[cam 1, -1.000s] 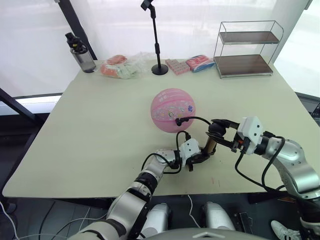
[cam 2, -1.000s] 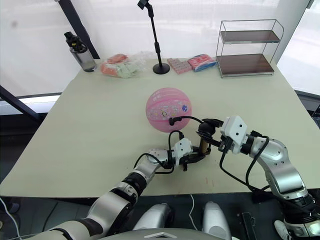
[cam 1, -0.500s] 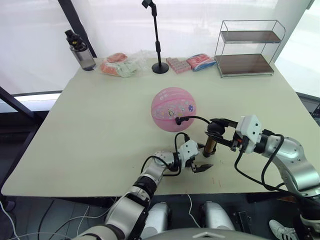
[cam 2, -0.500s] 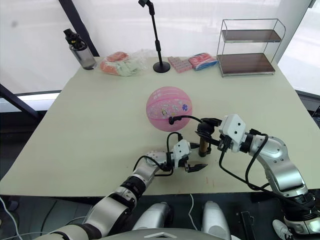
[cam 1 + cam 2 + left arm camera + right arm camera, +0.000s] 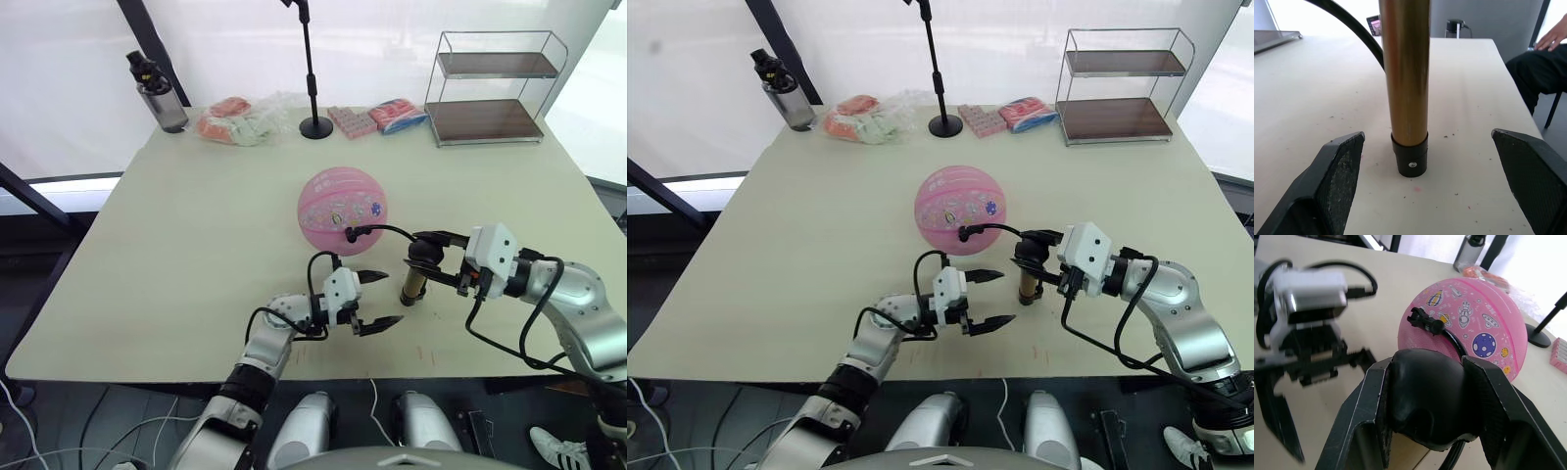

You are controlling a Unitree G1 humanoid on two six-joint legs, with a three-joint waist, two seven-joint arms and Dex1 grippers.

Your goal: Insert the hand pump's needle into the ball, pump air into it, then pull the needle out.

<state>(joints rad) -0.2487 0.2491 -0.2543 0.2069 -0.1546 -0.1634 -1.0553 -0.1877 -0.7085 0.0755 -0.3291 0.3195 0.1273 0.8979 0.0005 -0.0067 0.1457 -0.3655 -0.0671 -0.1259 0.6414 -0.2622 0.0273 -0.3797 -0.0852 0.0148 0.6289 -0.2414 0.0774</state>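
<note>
So from my seat: the ball (image 5: 342, 211) is sitting round and full near the middle of the surface (image 5: 176, 255), with the needle (image 5: 1424, 321) stuck into its near side and the black hose curling off it toward the pump. The hand pump (image 5: 414, 279) stands upright on the surface just in front and to the right of the ball, its gold barrel resting on the bottom black cap.

My right gripper (image 5: 1427, 399) has its fingers clamped on the pump's black handle at the top. My left gripper (image 5: 373, 299) is low over the surface just left of the pump, fingers spread wide and holding nothing; in the left wrist view the barrel stands between the two fingers (image 5: 1334, 174) with clear gaps on both sides, touching neither.

Along the far edge I can see a water bottle (image 5: 157, 98), some snack packets (image 5: 235, 122), a microphone stand (image 5: 312, 69) and a wire shelf rack (image 5: 495, 83). A person's hand and dark trousers show off past the far end in the left wrist view.
</note>
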